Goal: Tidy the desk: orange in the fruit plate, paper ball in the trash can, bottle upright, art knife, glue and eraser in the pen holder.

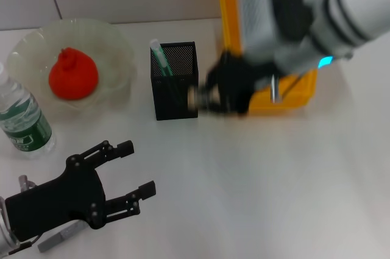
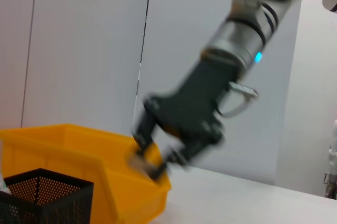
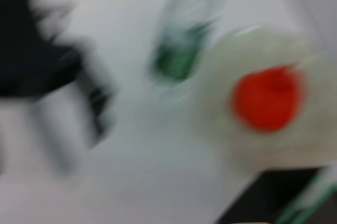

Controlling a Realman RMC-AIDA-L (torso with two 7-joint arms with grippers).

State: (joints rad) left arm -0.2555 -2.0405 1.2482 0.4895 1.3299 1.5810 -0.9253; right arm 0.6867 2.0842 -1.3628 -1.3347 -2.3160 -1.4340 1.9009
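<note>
Right gripper point(image 1: 204, 97) is hovering just beside the pen holder point(image 1: 175, 80), at its 3 o'clock, clenched on a small beige block, likely the eraser point(image 1: 194, 96). Orange point(image 1: 73, 74) is sitting in the fruit plate point(image 1: 116, 46); bottle point(image 1: 23, 119) is standing upright at the plate's 7 o'clock. Left gripper point(image 1: 134, 177) is resting with its fingers spread, near the desk's 7 o'clock edge.

Risk: the arm is blurring with motion; releasing low or early could be dropping the eraser outside the mesh rim, or bumping and tipping the holder.
</note>
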